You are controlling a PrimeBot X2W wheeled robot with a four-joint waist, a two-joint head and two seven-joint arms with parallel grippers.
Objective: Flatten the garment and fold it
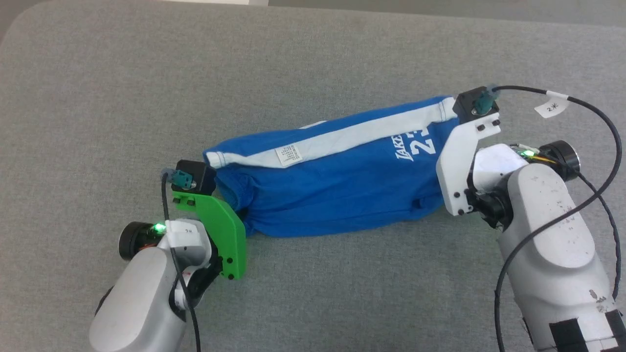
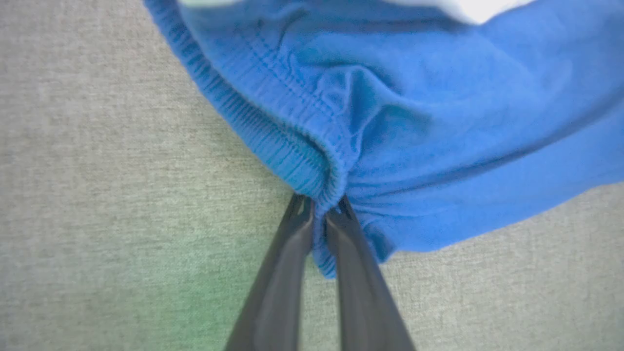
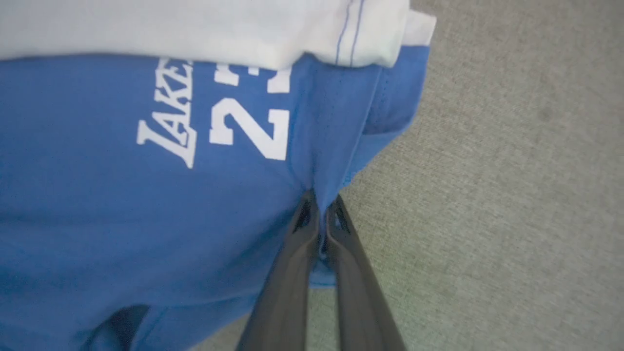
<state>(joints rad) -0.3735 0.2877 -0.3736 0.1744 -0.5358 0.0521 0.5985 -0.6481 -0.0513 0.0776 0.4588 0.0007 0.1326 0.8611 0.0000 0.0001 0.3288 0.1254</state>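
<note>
The royal-blue shorts (image 1: 332, 181) with a white side band and white "LAKERS 23" print hang stretched between my two arms over the grey surface (image 1: 146, 88). My left gripper (image 2: 320, 207) is shut on the ribbed blue waistband (image 2: 273, 141) at the shorts' left end. My right gripper (image 3: 321, 204) is shut on the blue leg hem (image 3: 341, 165) just right of the print. In the head view the green left wrist bracket (image 1: 217, 230) and white right wrist bracket (image 1: 457, 161) cover the fingers at either end of the cloth.
The grey cloth-covered surface (image 1: 313, 293) spreads on all sides of the shorts. A black cable (image 1: 596, 146) with a white tag loops from the right wrist over the right forearm.
</note>
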